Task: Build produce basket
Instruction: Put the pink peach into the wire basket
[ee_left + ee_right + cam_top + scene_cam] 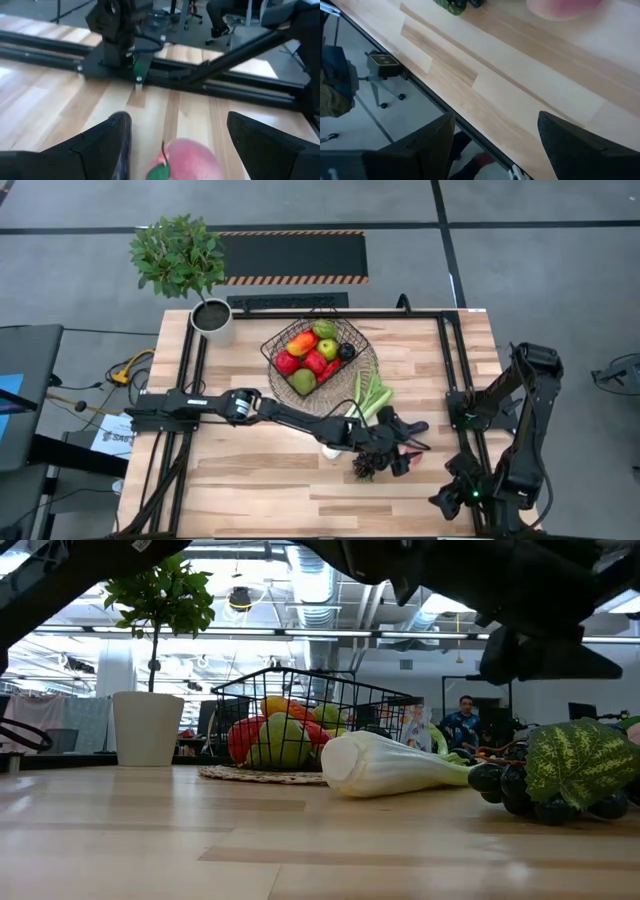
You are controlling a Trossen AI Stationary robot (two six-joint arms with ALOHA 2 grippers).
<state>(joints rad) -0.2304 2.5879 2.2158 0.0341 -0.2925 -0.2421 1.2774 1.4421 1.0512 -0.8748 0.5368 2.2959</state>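
Note:
The dark wire basket (pixel 315 352) stands on a round woven tray at the table's far middle, holding red and green apples, a pepper and other produce (pixel 312 352). A white-green leek (pixel 367 402) lies beside the tray, and dark grapes (pixel 364 467) with a leaf lie nearer the front. My left gripper (pixel 178 120) reaches across well above the table just right of the grapes. It is open, with a pink peach (pixel 192 160) on the table below and ahead of its fingers, apart from both. My right gripper (pixel 496 120) hangs open over the table's near right edge.
A potted green plant (pixel 205 310) stands at the far left corner. Black frame rails (pixel 190 380) run along both sides of the table. In the low view the leek (pixel 390 765) and grapes (pixel 560 780) lie in front of the basket (pixel 300 720). A person sits in the room beyond.

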